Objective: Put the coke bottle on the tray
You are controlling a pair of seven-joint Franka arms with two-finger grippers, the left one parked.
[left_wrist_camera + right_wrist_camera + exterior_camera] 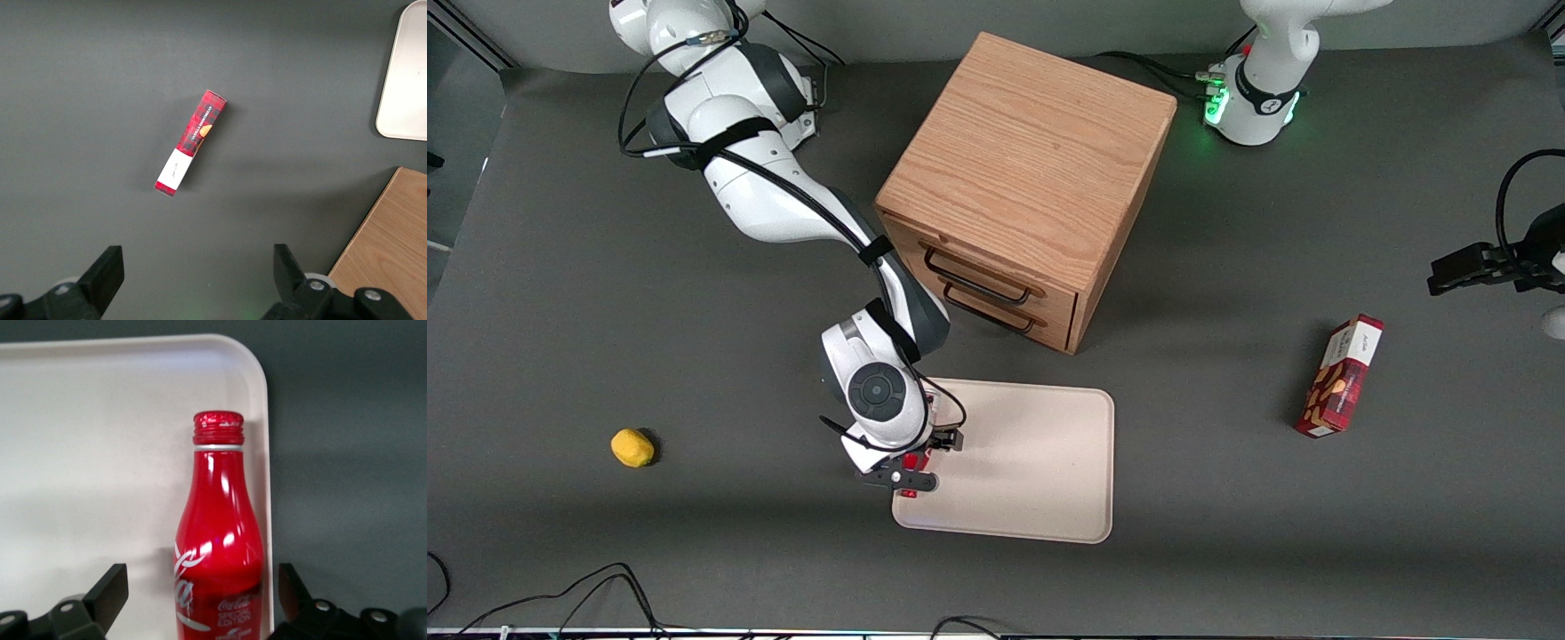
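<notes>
The coke bottle (220, 520) is red with white script and a red cap. It sits between my right gripper's (203, 593) fingers, over the beige tray (100, 453) and right beside its rim. The jaws stand apart, with a wide gap on one side of the bottle and a narrow gap on the other, so the gripper is open. In the front view the gripper (908, 473) is over the tray's (1032, 462) corner nearest the working arm's end and the camera. Only bits of the bottle (910, 462) show under the hand.
A wooden two-drawer cabinet (1023, 178) stands just farther from the camera than the tray. A red snack box (1341, 378) lies toward the parked arm's end. A small yellow object (632, 447) lies toward the working arm's end.
</notes>
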